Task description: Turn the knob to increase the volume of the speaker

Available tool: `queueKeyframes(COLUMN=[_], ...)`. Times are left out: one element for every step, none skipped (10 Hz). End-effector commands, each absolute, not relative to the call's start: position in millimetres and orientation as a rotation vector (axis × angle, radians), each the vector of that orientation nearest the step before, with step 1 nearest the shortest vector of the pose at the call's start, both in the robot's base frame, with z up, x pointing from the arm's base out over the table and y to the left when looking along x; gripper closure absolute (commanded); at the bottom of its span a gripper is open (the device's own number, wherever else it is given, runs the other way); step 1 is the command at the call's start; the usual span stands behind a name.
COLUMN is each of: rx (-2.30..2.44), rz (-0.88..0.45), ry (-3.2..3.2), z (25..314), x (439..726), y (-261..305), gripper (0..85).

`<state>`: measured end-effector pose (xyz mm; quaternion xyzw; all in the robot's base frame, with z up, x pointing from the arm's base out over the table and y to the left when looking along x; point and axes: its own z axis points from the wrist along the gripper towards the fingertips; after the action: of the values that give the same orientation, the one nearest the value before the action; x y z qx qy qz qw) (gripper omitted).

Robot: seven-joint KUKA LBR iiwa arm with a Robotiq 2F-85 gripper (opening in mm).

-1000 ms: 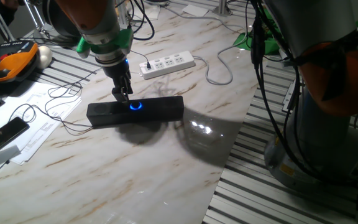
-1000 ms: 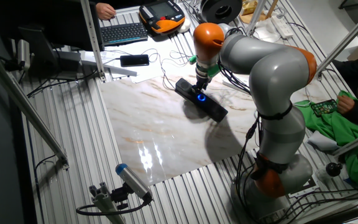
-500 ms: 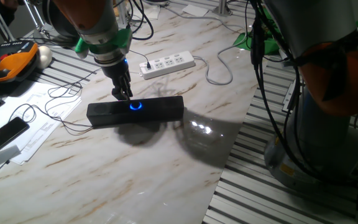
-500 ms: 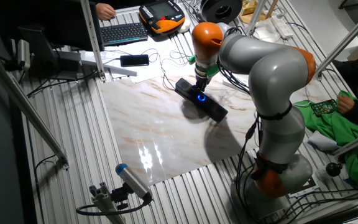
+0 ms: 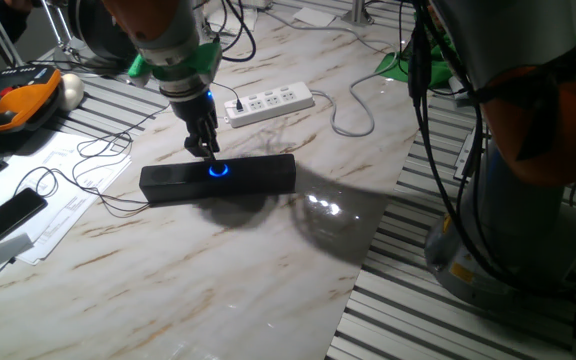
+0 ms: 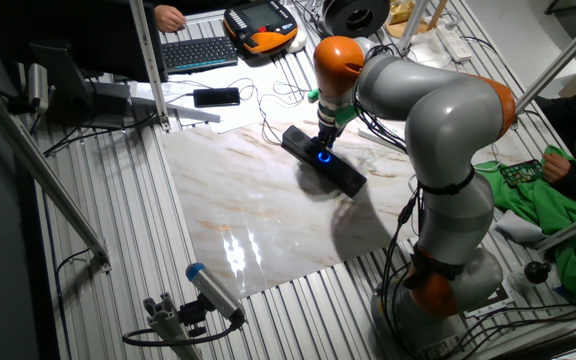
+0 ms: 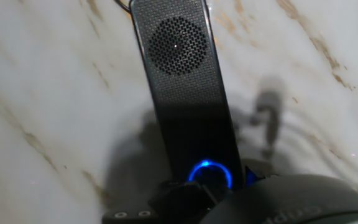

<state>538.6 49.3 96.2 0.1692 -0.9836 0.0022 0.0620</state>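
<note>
Tool (image 5: 208,153) at knob (image 5: 217,169) on speaker (image 5: 258,175), grip state unclear, marble table (image 5: 268,270).

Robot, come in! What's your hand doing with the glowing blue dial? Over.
Gripper at the knob, jaw state unclear. Speaker flat on the table. Nothing blocking.

You are looking at frames in which no text, label, brand, number or sign is reading clearly. The speaker (image 7: 185,93) is showing only a plain mesh grille and a glowing blue ring at the knob (image 7: 210,173), with no lettering. The white power strip (image 5: 269,103) and the papers (image 5: 43,195) at the table's edge are appearing too small and blurred for you to read anything.
</note>
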Motion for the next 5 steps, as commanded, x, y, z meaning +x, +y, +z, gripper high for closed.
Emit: queueKeyframes(rx=[0.514,0.514,0.521,0.538,0.570], rz=[-0.008,-0.020,-0.018,-0.006,-0.003], ry=[-2.968,-2.965,-2.963,-2.959,-2.954], z=[95.1,95.3,97.4,101.5,103.1], x=[537.9,537.4,537.5,536.8,536.4], y=[48.0,49.3,53.0,58.1,61.1], gripper=[51.0,51.0,51.0,51.0,51.0])
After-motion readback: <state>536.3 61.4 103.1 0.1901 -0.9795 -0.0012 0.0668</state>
